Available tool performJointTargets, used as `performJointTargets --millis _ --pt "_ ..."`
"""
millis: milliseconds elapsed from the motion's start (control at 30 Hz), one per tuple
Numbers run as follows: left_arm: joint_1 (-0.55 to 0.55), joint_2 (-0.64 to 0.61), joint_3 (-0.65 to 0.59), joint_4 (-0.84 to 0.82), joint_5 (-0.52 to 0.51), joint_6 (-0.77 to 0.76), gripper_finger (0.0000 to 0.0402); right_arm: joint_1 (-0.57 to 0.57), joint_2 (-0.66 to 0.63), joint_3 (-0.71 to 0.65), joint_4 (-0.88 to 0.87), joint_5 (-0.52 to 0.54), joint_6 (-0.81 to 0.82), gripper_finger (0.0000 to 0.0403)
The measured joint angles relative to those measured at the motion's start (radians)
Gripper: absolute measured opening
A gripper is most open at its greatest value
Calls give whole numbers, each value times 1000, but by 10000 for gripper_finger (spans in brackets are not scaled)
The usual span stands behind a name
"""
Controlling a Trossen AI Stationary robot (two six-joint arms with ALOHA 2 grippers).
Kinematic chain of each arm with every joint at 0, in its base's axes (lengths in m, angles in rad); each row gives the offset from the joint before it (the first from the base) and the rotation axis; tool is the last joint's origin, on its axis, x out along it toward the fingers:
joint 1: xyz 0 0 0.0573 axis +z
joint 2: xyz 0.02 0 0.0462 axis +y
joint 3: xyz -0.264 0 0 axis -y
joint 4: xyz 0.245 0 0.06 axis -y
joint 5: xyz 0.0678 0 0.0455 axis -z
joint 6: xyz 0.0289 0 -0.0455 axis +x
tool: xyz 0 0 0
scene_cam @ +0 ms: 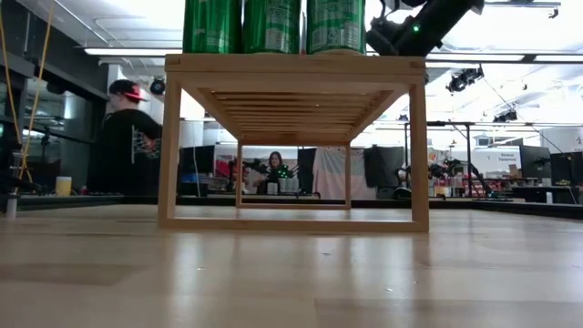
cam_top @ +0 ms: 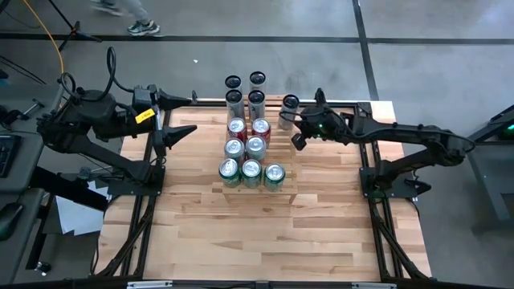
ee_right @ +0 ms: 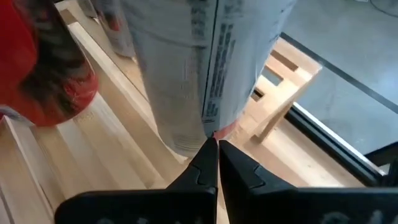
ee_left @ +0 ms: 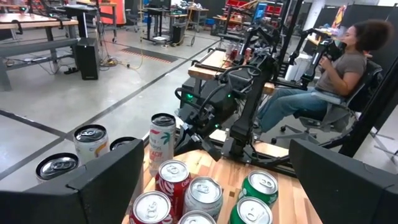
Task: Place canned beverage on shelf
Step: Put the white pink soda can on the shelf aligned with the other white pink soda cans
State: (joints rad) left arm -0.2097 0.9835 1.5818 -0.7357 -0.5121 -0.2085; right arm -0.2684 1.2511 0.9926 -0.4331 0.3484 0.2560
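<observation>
The pale slatted shelf [cam_top: 293, 183] stands mid-table and holds several cans: green ones [cam_top: 251, 172] in its near row, silver and red ones behind, dark tall ones at the far end. A tall white can [cam_top: 289, 109] stands upright at the shelf's far right corner and shows large in the right wrist view [ee_right: 186, 74]. My right gripper [cam_top: 295, 141] is shut just at the near right of this can, slanting down, its tips [ee_right: 215, 147] at the can's foot. My left gripper [cam_top: 181, 117] hovers open off the shelf's left side, holding nothing. My right gripper's shut fingertips [ee_right: 208, 153] meet the white can's side wall close to its bottom rim [ee_right: 198, 138], coming slanting down from the table's right. Nothing is pinched between the fingers. The can stands upright on the wooden slats. Whether the tips press on it, I cannot tell.
A red can [ee_right: 43, 68] stands close beside the white one. In the low view the shelf's frame [scene_cam: 417, 146] is open underneath, with green cans [scene_cam: 271, 25] on top. People sit and stand in the room beyond the table. Bare tabletop [cam_top: 265, 233] lies on the near side.
</observation>
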Motion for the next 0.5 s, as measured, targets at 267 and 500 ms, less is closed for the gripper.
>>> performJointTargets --millis 267,500 --pt "0 0 0 0 0 0 392 0 19 9 87 0 -18 0" --pt "0 0 0 0 0 1 392 0 20 9 116 -10 -60 0"
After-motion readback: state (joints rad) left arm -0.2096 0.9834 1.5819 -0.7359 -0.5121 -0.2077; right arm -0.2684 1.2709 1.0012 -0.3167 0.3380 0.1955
